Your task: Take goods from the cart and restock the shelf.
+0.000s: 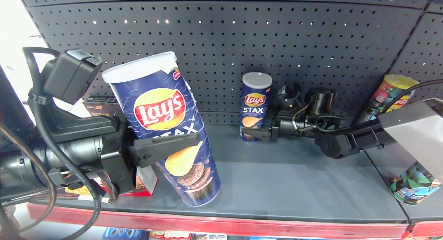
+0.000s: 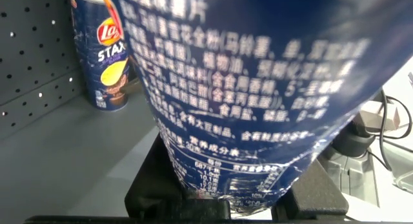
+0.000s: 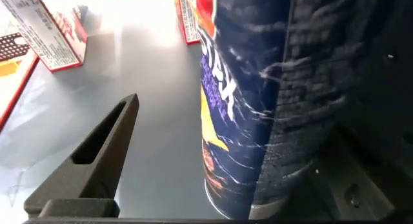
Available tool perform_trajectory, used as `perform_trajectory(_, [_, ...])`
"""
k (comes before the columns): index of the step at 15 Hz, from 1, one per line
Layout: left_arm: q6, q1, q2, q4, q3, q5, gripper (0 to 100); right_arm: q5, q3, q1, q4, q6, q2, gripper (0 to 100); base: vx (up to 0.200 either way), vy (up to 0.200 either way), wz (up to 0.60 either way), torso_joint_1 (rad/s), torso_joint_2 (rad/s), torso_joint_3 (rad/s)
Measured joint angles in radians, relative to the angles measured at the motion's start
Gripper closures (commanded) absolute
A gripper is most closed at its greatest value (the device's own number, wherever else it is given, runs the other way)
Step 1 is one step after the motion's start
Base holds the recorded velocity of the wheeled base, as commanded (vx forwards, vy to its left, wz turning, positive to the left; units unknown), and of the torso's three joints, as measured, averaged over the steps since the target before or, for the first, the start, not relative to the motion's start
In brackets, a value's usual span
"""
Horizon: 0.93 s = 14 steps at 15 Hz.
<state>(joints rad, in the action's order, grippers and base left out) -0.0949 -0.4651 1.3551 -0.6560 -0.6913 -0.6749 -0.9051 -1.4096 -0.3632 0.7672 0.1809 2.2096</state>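
Tilt of the held can against the shelf deck

Left gripper [image 1: 169, 145] is clamped across the middle of the held can [image 1: 159, 105], one finger lying over its printed face. I read the can's long axis as leaning: the white lid sits high and toward my left, and the base sits low, near the red front lip of the shelf deck [image 1: 283, 184]. I cannot tell whether the base touches the deck.

The standing can [image 1: 255, 105] is upright at the back, close to the pegboard [image 1: 277, 36]. It sits between the fingers of the right gripper [image 1: 258, 132]. In the right wrist view the jaws are parted: one finger rests against the can wall, and the other stands off with bare deck showing in the gap.

My judgement is that the next placement turns on the lean. The lid must swing toward my right until the axis is vertical before the base takes weight. Bare deck lies between the two cans, so the left arm is the nearer one for it. Boxes [image 1: 145, 179] stand just beside the held can on my left, behind the gripper
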Motion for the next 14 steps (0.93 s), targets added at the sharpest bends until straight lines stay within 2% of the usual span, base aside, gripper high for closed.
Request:
perform_trajectory(4, [0.0,0.0,-0.001,0.0,0.007,0.001,100,0.002,-0.039,-0.003,-0.003,0.0,0.034,0,0.0,0.0,0.0,0.0,0.0,0.0])
perform_trajectory(5, [0.0,0.0,-0.002,0.0,0.009,0.001,100,0.002,-0.047,-0.006,0.002,0.0,0.045,100,0.0,0.0,0.0,0.0,0.0,0.0])
perform_trajectory(9, [0.0,0.0,-0.003,0.0,0.013,0.004,100,0.042,-0.057,-0.017,0.011,-0.002,0.071,100,0.0,0.0,0.0,0.0,0.0,0.0])
perform_trajectory(14, [0.0,0.0,-0.003,0.0,0.014,0.005,100,0.043,-0.043,-0.011,0.019,0.0,0.071,100,0.0,0.0,0.0,0.0,0.0,0.0])
